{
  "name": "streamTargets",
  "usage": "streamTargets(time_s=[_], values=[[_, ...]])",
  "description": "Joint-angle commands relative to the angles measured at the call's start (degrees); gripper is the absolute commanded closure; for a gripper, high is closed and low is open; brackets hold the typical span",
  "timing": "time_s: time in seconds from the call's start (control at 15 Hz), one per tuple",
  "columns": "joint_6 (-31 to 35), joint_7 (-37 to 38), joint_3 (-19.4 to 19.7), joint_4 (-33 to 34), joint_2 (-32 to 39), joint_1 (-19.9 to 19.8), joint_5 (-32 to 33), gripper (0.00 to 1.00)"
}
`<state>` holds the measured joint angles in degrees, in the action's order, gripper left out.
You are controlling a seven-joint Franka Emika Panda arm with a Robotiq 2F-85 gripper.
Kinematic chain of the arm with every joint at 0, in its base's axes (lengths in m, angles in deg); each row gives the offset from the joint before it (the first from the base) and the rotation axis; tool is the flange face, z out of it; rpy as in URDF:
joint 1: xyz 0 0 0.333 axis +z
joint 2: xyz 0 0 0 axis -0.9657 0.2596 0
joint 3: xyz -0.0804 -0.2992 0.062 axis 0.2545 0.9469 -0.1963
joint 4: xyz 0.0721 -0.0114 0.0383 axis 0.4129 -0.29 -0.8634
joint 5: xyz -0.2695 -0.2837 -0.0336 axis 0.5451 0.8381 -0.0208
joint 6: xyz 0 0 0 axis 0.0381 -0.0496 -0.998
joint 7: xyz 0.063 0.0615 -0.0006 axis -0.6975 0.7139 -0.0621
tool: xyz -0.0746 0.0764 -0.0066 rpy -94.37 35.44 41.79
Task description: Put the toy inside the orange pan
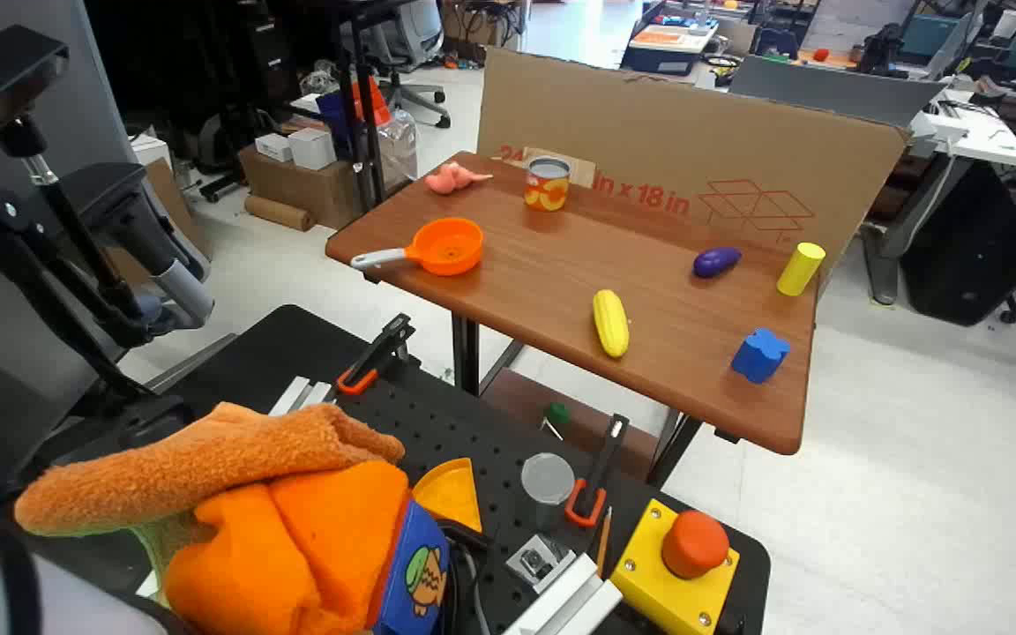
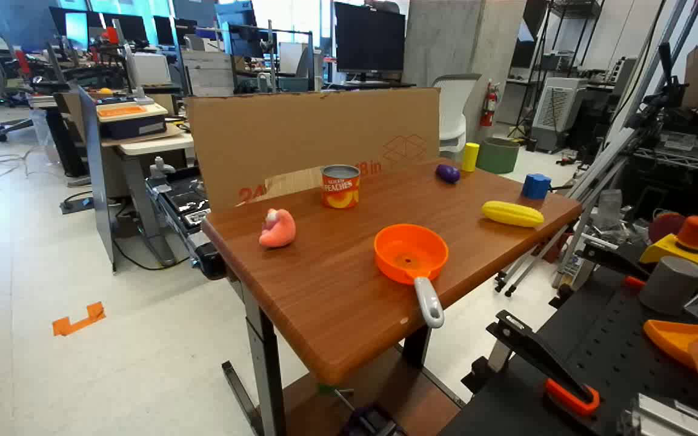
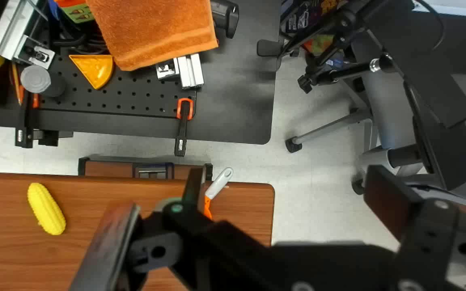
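Observation:
The orange pan [image 1: 451,263], with a grey handle, sits on the brown table; its inside looks empty in an exterior view [image 2: 409,245]. In the wrist view only its handle and a bit of orange [image 3: 207,207] show beside a finger. Several toys lie on the table: a yellow corn [image 1: 611,324], also in the wrist view [image 3: 47,209], a pink toy [image 2: 278,230], a purple eggplant [image 1: 717,262], a blue block [image 1: 761,355] and a yellow cylinder [image 1: 800,269]. Which toy is meant I cannot tell. My gripper [image 3: 286,178] is open and empty, above the table's end, outside both exterior views.
A peaches can [image 2: 340,197] stands near the cardboard wall [image 1: 649,132] at the table's [image 1: 526,265] back edge. A black pegboard bench [image 1: 420,423] with clamps, an orange towel [image 3: 156,32] and a red-topped yellow button box [image 1: 676,573] is across a gap.

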<state>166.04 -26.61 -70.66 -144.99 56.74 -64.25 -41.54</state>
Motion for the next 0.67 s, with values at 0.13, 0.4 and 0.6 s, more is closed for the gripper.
streamTargets(time_s=[0.13,0.4,0.6], values=[[-0.17,-0.20,-0.64,0.19,-0.01,-0.78,-0.18,0.00],[0.35,0.18,-0.54,0.98,1.15,-1.04,-0.30,0.00],[4.18,0.09,-1.00,5.79,7.38,-1.73,1.48,0.00]])
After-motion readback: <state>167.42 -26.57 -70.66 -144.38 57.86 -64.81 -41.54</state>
